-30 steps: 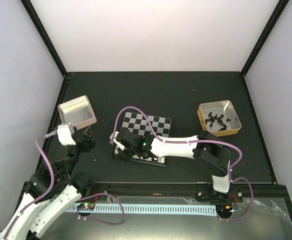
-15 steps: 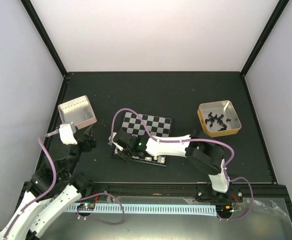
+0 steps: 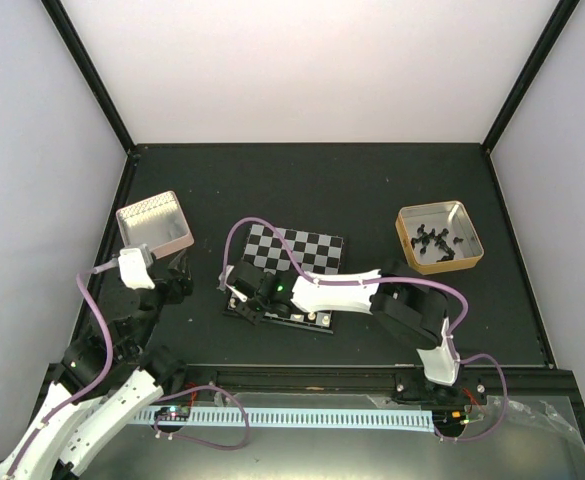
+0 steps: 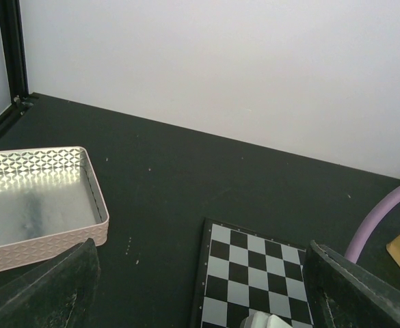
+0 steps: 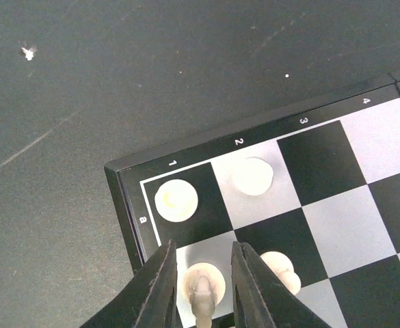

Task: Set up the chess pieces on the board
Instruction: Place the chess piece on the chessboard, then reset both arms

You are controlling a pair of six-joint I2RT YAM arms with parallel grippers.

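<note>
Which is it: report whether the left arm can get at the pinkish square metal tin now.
Probably yes. The left gripper hangs open just short of the pinkish square tin, with only dark tabletop between; the right arm is over the chessboard.

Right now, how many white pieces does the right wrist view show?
4 white pieces: one in the corner, one beside it, one inside the right gripper, one next to that. Others may be hidden.

Enclosed work cell comprises a matte black tabletop [image 3: 352, 190], lightly scuffed and speckled, a plain white back wall [image 3: 312, 70], pale lilac side walls [image 3: 32, 150], black frame struts [image 3: 87, 72] at both rear corners, a white slotted cable duct [image 3: 302, 417] along the near edge, and even, diffuse light.
</note>
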